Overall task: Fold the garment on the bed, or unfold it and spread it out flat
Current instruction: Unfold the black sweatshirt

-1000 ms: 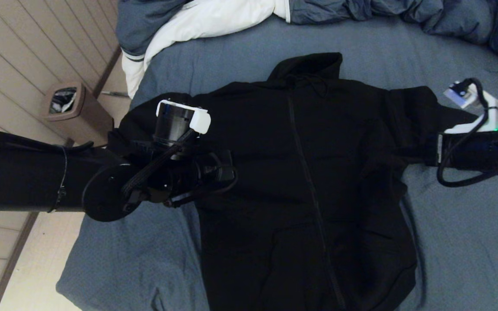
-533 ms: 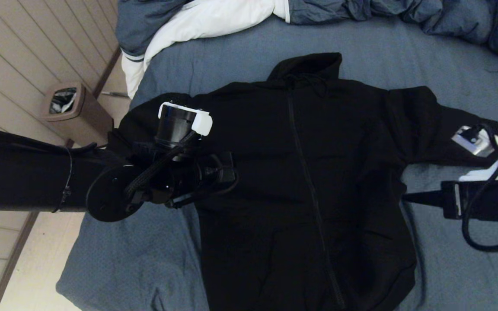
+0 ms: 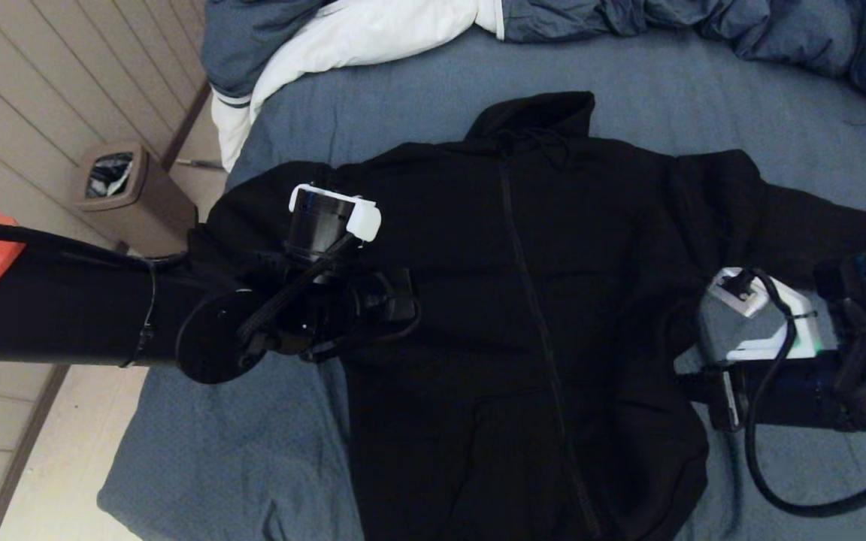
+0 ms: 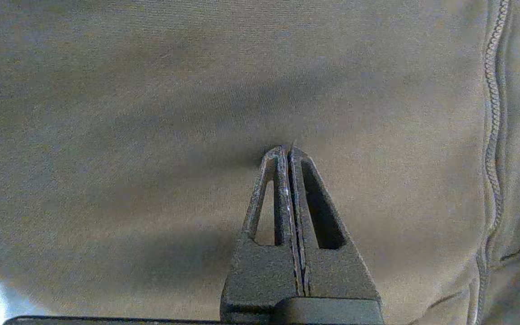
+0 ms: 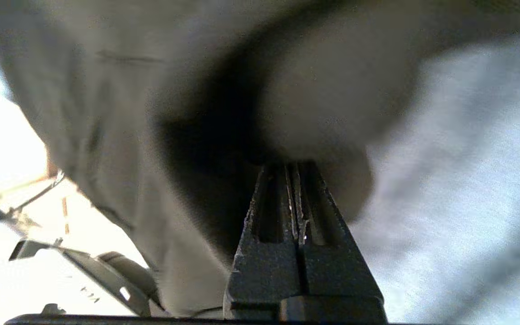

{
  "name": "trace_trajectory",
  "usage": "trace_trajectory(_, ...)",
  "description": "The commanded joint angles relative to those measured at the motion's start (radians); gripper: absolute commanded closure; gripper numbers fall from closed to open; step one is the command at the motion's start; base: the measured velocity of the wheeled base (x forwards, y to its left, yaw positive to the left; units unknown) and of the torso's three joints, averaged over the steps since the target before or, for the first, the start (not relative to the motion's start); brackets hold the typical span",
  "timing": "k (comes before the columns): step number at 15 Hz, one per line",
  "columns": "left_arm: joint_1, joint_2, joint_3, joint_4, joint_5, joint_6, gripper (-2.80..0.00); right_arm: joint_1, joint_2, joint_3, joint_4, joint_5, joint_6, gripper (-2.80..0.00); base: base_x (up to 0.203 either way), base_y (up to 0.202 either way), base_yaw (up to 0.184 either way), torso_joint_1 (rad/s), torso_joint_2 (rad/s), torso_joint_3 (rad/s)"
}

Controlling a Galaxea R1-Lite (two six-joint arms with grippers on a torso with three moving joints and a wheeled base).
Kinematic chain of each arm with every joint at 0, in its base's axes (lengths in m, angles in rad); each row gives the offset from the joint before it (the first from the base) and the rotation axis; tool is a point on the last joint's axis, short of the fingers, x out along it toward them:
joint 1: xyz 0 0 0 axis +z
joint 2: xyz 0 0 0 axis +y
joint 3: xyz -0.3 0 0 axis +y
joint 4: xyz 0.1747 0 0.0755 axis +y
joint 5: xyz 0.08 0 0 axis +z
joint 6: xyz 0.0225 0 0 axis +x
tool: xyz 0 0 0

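The hoodie point(image 3: 538, 315) lies zipper-up along the bed point(image 3: 779, 98), hood far, between both pressed-together grippers: left gripper point(image 4: 287, 153) on its chest, right gripper point(image 5: 292, 169) nearer the side edge, seemingly pinching cloth.

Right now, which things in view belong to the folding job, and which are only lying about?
Belonging to the job:
- black zip-front hooded sweatshirt, lying front up
- blue-grey bed sheet under it
- left gripper, shut, tips on the sweatshirt's front
- right gripper, shut, at the sweatshirt's side edge

Lying about:
- puffy blue-grey duvet with white lining at the bed's far end
- brown waste bin on the floor
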Motion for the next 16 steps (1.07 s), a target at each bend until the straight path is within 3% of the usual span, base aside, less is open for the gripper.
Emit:
trace_trajectory(1,0.000,0.047,-0.011,-0.002,0.002,-0.003,0.00,0.063,0.014,-0.043,-0.002,0.003,-0.001,0.00,0.000,0.000,0.000,0.000,0.00,0.000)
trace_trajectory(5,0.010,0.045,-0.031,0.002,0.002,-0.003,0.00,0.115,0.110,-0.197,0.000,0.007,0.017,0.00,0.000,0.000,0.000,0.000,0.00,0.000)
trace_trajectory(14,0.014,0.040,-0.030,0.002,-0.001,-0.002,0.00,0.236,0.443,-0.580,0.000,0.000,0.163,0.00,0.000,0.000,0.000,0.000,0.00,0.000)
trace_trajectory(16,0.014,0.025,-0.028,0.002,-0.001,-0.002,0.00,0.273,0.459,-0.630,-0.001,-0.057,0.178,0.00,0.000,0.000,0.000,0.000,0.00,0.000)
